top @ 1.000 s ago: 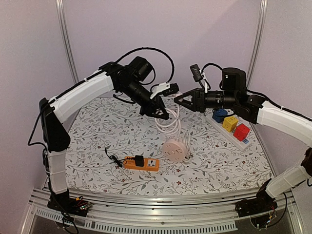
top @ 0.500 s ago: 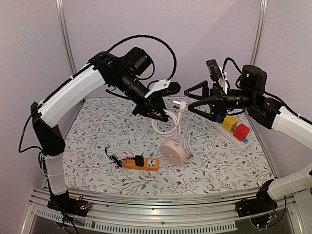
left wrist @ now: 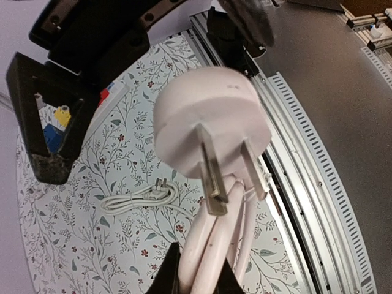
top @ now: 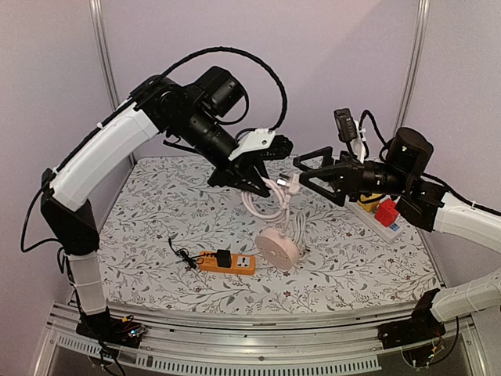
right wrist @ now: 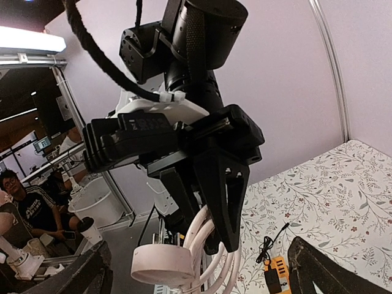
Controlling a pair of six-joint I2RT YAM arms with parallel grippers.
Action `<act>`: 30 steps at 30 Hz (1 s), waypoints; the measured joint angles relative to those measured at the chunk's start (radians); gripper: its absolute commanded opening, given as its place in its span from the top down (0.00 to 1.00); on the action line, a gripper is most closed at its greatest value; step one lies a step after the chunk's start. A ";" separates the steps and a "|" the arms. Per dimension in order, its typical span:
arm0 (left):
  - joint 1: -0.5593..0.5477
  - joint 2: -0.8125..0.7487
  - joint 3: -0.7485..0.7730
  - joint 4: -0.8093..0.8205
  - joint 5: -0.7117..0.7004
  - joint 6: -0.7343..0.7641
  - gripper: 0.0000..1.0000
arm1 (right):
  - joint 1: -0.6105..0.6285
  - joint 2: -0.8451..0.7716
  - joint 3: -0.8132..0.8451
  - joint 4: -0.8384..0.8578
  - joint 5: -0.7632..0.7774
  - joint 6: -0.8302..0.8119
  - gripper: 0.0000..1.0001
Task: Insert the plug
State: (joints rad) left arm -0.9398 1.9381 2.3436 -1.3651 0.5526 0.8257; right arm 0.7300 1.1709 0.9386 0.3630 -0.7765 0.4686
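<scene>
Well, we see the left gripper (top: 261,185) raised over the middle of the flowered table (top: 156,211), its jaws pinched tight on the looped white cable (top: 268,205) just behind the plug (top: 288,186). That plug hangs in the air, well above the cloth, and the left wrist view shows us its two flat prongs (left wrist: 211,174) bare. Facing it from the right, we find the right gripper (top: 300,171) spread wide and holding nothing, its lower fingertip just beside the plug; whether they touch we cannot tell. Below, the cable runs down to a round white hub (top: 279,245), tilted. Near it lies an orange power strip (top: 227,262), and a white strip (top: 360,210) with coloured adapters sits by the table's right edge
</scene>
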 measured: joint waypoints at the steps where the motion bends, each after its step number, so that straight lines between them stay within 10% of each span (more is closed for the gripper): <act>1: 0.000 0.000 0.003 -0.001 -0.003 0.001 1.00 | 0.000 -0.003 -0.011 0.019 0.007 0.020 0.02; 20: 0.000 0.001 0.031 -0.002 -0.007 0.000 1.00 | 0.093 -0.024 -0.052 0.103 0.087 0.002 0.32; 26: -0.001 0.002 0.031 -0.002 -0.008 -0.001 1.00 | 0.105 0.020 -0.051 0.109 0.086 -0.009 0.59; 30: 0.000 0.003 0.031 -0.007 -0.014 -0.004 1.00 | 0.109 0.023 -0.052 0.121 0.082 -0.010 0.96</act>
State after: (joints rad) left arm -0.9401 1.9415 2.3741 -1.3720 0.5381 0.8215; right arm 0.8387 1.1938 0.8867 0.4839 -0.6941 0.4587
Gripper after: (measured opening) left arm 0.093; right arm 0.277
